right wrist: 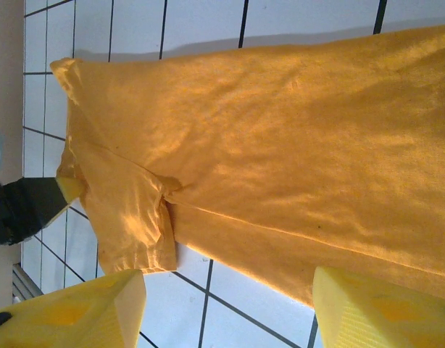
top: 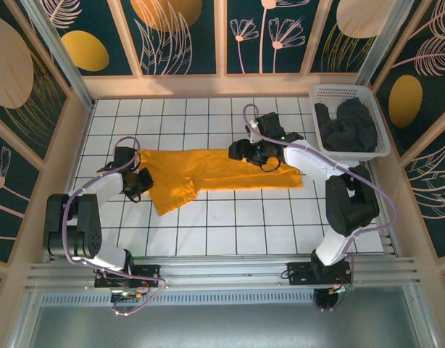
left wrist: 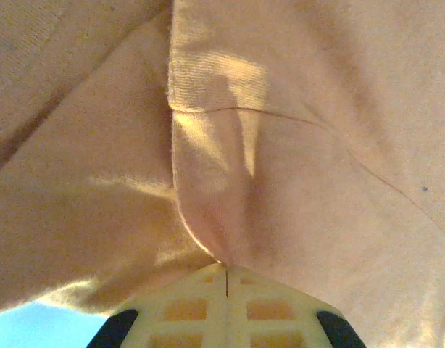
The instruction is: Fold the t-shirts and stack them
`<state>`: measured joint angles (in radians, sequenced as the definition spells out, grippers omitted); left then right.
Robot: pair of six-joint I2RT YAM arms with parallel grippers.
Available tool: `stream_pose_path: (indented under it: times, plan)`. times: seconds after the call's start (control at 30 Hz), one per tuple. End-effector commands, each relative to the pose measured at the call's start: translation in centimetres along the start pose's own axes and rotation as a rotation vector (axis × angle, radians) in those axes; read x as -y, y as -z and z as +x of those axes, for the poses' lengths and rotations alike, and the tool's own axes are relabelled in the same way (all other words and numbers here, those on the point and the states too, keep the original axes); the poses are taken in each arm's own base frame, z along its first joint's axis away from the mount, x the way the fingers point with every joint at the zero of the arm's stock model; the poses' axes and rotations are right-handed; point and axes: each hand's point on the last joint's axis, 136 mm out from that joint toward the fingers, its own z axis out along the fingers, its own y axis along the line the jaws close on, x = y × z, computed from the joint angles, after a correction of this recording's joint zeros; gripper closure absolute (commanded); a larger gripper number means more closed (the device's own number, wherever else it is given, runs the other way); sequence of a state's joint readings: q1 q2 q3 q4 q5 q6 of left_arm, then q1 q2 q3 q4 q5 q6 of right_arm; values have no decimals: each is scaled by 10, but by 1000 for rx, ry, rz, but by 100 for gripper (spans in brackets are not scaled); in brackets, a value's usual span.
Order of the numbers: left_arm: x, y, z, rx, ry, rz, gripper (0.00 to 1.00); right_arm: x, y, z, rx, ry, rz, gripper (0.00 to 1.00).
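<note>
A mustard t-shirt (top: 222, 170) lies spread lengthwise on the white tiled table (top: 230, 225), one sleeve folded down at its left end. My left gripper (top: 140, 181) sits at that left end. In the left wrist view it (left wrist: 227, 267) is shut on a pinched fold of the orange cloth (left wrist: 280, 167). My right gripper (top: 244, 154) hovers over the shirt's upper middle. In the right wrist view it (right wrist: 226, 312) is open, with the shirt's edge (right wrist: 280, 145) and bare tile beneath it. Dark charcoal t-shirts (top: 346, 125) are piled in the basket.
A white lattice basket (top: 341, 90) stands at the back right corner. Wooden rails and patterned walls enclose the table on three sides. The left gripper's dark body (right wrist: 27, 210) lies at the shirt's far end in the right wrist view.
</note>
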<state>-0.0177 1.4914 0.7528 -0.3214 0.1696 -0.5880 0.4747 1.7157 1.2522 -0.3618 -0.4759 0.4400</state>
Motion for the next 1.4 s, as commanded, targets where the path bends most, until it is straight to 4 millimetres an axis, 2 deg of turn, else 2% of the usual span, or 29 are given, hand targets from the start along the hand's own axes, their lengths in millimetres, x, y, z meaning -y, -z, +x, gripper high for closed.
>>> stream_pose_path:
  times: [0.0, 0.13, 0.33, 0.5, 0.73, 0.9, 1.07, 1.1, 1.13, 1.2, 1.27, 1.37]
  plan:
    - [8, 26, -19, 73, 3, -6, 100, -7, 1, -12, 30, 22, -16, 37]
    - [17, 42, -36, 99, 25, -19, 100, -6, 1, -14, 32, 17, -12, 38]
    - [38, 50, -64, 121, 40, -1, 100, -4, 2, -14, 32, 13, -7, 39]
    - [49, 33, -86, 80, -1, -30, 100, -3, 4, -12, 34, 9, -5, 39]
    - [50, -3, -114, 32, -43, -119, 100, 5, 8, 0, 32, -10, 15, 40]
    - [45, -26, -120, -1, -46, -163, 100, 12, 12, 8, 38, -27, 31, 40]
    - [37, -41, -127, 28, -54, -196, 100, 22, 16, 13, 52, -42, 70, 41]
    - [38, -43, -128, 35, -54, -190, 98, 27, 17, 14, 57, -49, 87, 41]
    - [39, -44, -129, 38, -49, -185, 92, 32, 18, 14, 64, -54, 101, 42]
    - [42, -41, -128, 42, -37, -173, 75, 46, 21, 11, 82, -75, 136, 44]
    - [46, -23, -131, 86, -16, -163, 63, 66, 27, 5, 106, -106, 187, 51]
    - [46, 13, -131, 181, 54, -148, 56, 105, 37, -7, 139, -161, 305, 62]
